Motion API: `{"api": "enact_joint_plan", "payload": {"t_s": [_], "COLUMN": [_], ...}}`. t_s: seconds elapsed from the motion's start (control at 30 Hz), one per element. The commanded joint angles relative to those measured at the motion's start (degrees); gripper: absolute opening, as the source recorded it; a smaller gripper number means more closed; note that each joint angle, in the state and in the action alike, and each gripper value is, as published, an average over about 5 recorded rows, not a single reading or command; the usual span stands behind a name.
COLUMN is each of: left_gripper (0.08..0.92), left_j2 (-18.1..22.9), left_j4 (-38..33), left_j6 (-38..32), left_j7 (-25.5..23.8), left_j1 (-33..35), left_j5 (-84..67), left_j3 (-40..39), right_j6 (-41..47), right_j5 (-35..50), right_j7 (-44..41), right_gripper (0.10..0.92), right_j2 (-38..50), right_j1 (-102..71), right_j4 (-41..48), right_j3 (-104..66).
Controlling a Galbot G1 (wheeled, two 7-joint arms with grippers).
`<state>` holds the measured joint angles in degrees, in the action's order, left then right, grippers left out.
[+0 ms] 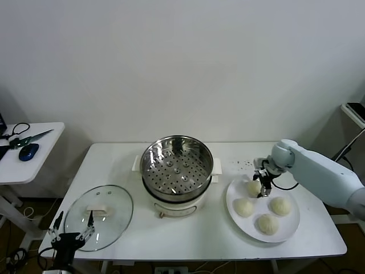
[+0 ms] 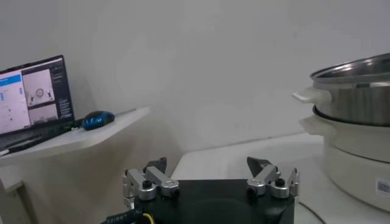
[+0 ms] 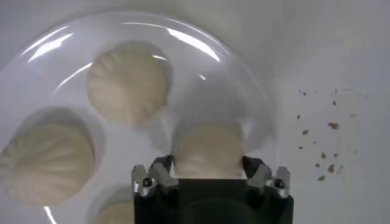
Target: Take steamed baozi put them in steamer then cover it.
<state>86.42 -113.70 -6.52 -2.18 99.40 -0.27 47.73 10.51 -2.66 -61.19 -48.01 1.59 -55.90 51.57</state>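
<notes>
The right gripper (image 1: 263,184) had its jaws closing around the first of four baozi (image 3: 208,151) on the plate (image 1: 290,226), the steamer (image 1: 177,165) empty. Next came a gentle lift across. The left gripper (image 1: 72,225) waited open by the cover (image 1: 99,217).

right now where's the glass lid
In the head view the glass lid lies flat on the table's front left corner, left of the steamer, with the idle left tool at its near edge.
</notes>
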Motion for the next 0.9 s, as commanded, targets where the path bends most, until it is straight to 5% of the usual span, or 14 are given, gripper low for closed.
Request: {"api": "enact_joint_plan", "payload": {"t_s": [0.03,0.5,0.9], "left_gripper": [0.823,0.823,0.823], "left_j2": [0.02,-0.35,-0.46], "left_j4": [-0.06,-0.12,-0.61], "left_j6": [-0.03,-0.35,-0.87], "left_j7": [0.00,-0.03,-0.34], "left_j1": [0.11,0.62,2.06], "left_j5": [0.03,-0.15,0.14], "left_j3": [-0.08,-0.08,-0.31], "right_j6": [-0.01,-4.33,-19.80], "right_j5": [-0.42,8.07,12.93], "right_j7": [0.12,-0.97,-4.61], "right_gripper": [0.689,0.687,0.695], "right_j2": [-0.41,2.07,-10.16], "right_j1": [-0.02,16.49,41.47], "right_j4": [0.32,-5.90,-6.35], "right_j3": [-0.04,9.95,26.74]}}
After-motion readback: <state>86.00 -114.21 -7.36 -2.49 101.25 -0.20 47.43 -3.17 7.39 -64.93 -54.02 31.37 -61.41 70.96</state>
